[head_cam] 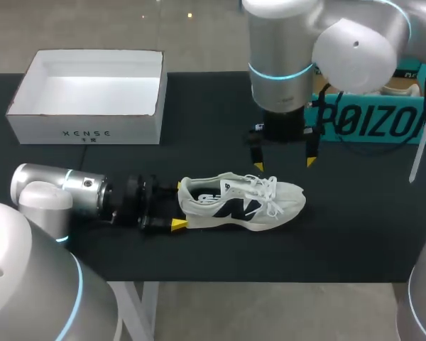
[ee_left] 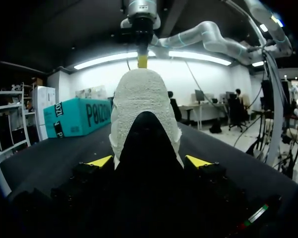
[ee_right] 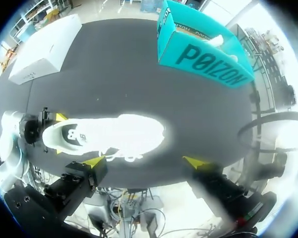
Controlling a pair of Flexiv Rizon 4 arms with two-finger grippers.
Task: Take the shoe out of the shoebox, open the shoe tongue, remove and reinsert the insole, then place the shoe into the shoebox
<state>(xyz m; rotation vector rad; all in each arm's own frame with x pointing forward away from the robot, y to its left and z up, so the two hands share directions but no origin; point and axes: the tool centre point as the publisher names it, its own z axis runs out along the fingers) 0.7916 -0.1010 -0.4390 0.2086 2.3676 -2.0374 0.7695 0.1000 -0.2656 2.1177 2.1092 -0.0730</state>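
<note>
Your left end effector (head_cam: 178, 205) grips the heel of the white mesh sneaker (head_cam: 241, 202) lying near the table's front edge. Your right end effector (head_cam: 285, 164) hangs spread above it. A white cardboard shoebox (head_cam: 85, 131) sits at the far left corner and a teal box (head_cam: 369, 124) at the far right.

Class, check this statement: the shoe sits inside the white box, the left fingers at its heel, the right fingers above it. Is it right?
Wrong in one respect: the shoe sits on the table, outside the white box, as the head view shows. The left fingers are at its heel, the right fingers above it.
</note>
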